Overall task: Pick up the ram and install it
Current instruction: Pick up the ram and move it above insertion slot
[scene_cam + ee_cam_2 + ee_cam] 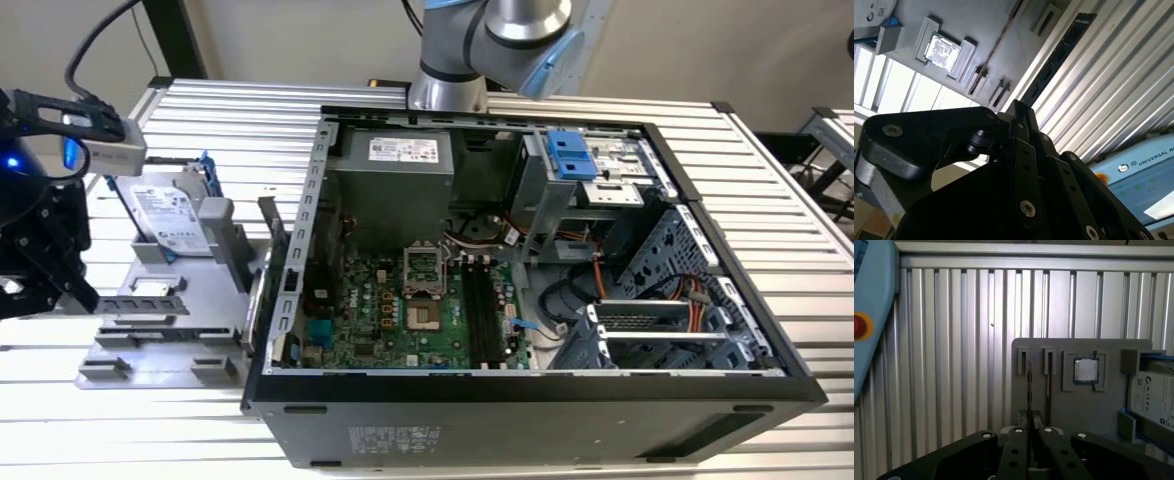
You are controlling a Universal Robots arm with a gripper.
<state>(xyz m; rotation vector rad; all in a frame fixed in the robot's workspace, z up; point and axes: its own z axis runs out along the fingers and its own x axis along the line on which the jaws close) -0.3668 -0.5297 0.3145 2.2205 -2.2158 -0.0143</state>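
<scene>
A table of ribbed metal slats (200, 110) is seen below a pale wall (294, 40). An open computer case (534, 400) is set on it, and a grey tray (147, 350) is placed just beside the case, on the exterior view's left. A hard drive (167, 215) and a processor (1086, 371) are held in the tray. The ram (1029, 387) is held in the air above the tray. Its long axis is laid parallel to the slats and is pointed straight away from the gripper (1030, 415). The fingers are pressed together on the ram's near end. A pale blue handset (871, 315) is laid on the slats, well apart from the tray.
</scene>
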